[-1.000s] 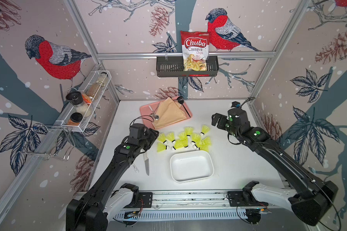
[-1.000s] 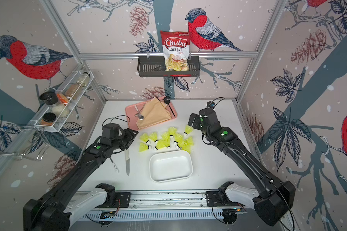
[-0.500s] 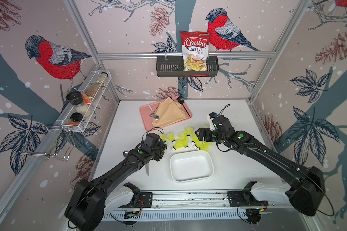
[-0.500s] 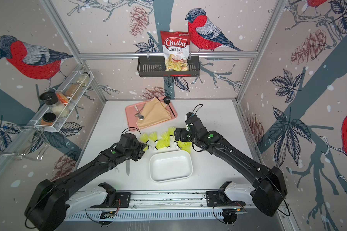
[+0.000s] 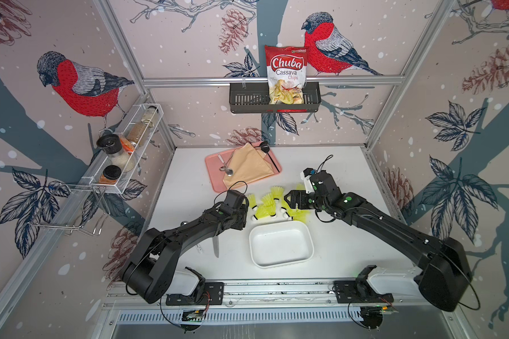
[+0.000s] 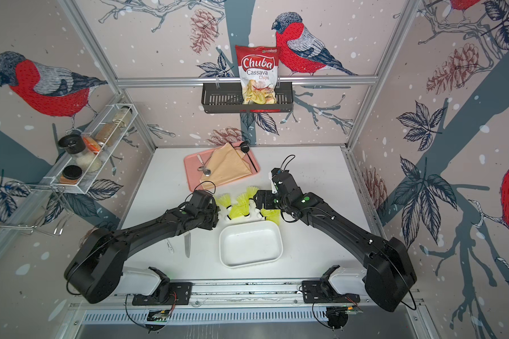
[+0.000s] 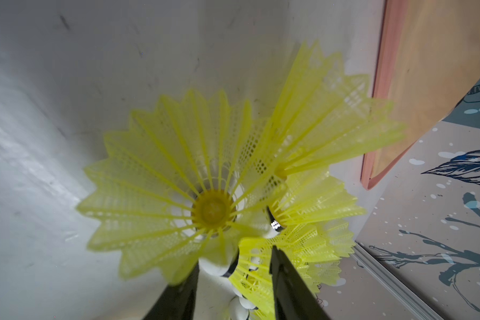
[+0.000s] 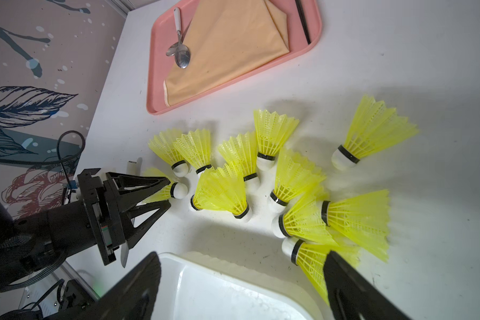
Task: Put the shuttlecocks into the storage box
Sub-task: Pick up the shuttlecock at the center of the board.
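In both top views, neon-yellow meshed plastic shuttlecocks (image 5: 266,209) lie on their sides on the table (image 5: 344,164). They cluster just behind one smooth white rounded-rectangular box (image 5: 280,246), white tips mostly toward it, skirts fanning toward the pink tray (image 5: 215,176).

Left wrist: the left gripper (image 7: 234,256) is closing on one shuttlecock (image 7: 161,171). Its skirt flares back at the camera, its axis along the fingers.

Right wrist: twelve in all, two overlapping. The right gripper (image 8: 243,256) gapes wide, holding nothing, over the box rim and the nearest skirt.
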Robot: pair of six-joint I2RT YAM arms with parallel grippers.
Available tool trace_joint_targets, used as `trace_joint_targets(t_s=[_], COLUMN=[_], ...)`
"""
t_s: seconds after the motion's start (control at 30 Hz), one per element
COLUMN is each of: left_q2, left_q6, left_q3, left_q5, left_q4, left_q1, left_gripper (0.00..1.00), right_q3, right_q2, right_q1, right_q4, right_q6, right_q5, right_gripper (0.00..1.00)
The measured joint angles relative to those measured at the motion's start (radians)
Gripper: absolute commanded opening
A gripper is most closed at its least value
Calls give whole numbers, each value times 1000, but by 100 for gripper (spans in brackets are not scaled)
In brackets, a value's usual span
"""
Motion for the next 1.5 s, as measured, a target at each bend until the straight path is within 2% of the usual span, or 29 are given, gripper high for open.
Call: trace_joint_targets(t_s=[0.27,0.63,0.83,1.03,1.23,1.5], left_q2=[78,124,158,172,172,61], left_q6=[-26,-31,20,66,105,218], left_q3=[45,66,91,105,113,163], left_q5=[0,-33,-51,-59,-76,-108], left_q4=[-14,-82,-82,-89,-111,-252], left_q1=[-8,-8,10,11,12,0], left_gripper=[43,37,35,26,22,22], right_q3=[14,27,27,19,12,12], right_q2=[84,104,105,105,105,51], right_q1=[-23,-27,-31,-33,-35,-16], right_q4=[30,52,52,53,53,18], right_q6=[-4,-1,-1,0,2,-2], right_q5=[-116,-150,-154,-158,-164,-146], right_gripper=[90,90,90,89,88,87])
